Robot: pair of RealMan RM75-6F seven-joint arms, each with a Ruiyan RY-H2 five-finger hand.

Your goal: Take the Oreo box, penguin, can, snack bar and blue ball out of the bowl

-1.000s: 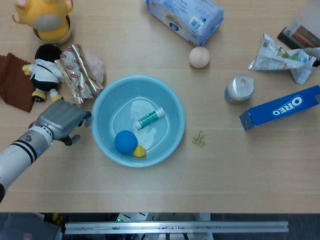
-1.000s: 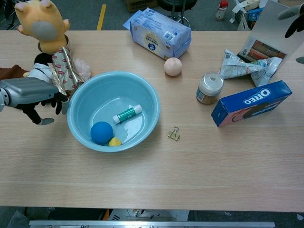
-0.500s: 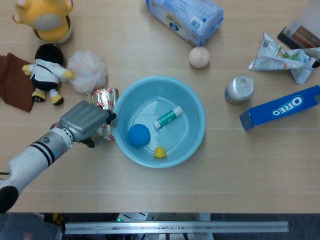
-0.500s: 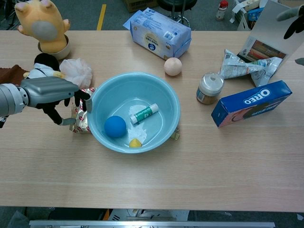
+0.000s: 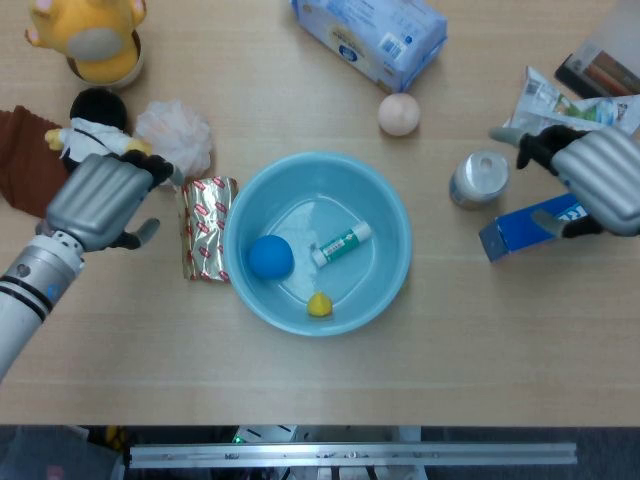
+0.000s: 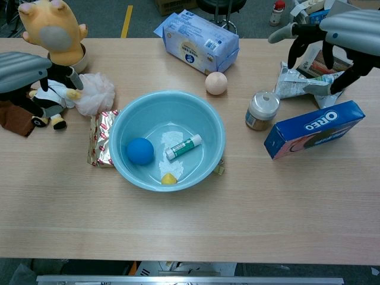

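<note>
Sitting at the middle of the counter (image 5: 420,370): a light blue bowl (image 5: 390,255), holding a blue ball (image 5: 270,257) at its left, a green-and-white tube (image 5: 341,244) lying at its centre, and a small yellow object (image 5: 319,305) at its near side.

Lying just beside the bowl's left rim: a snack bar (image 5: 204,229) in a silver wrapper with red print, flat on the counter.

Lying at the far left: a penguin (image 5: 84,128) plush, partly covered in the head view by the left robot hand (image 5: 101,201). A white mesh puff (image 5: 174,139) is sitting just right of the penguin, a brown cloth (image 5: 24,165) is lying to its left, and a yellow plush toy (image 5: 90,35) is standing at the far left corner.

Hovering over the penguin area: the left robot hand, fingers spread and released, grasping nothing.

Standing right of the bowl: a can (image 5: 478,178) with a silver lid, upright. An Oreo box (image 6: 313,129), blue, is lying on its side just right of the can.

Hanging above the Oreo box and can: the right robot hand (image 5: 592,181), fingers apart and curved downward, holding nothing.

Lying beyond the can: a crumpled snack packet (image 6: 300,83). A blue-and-white tissue pack (image 5: 370,35) is resting at the far centre, with a peach-coloured ball (image 5: 398,114) near it.
</note>
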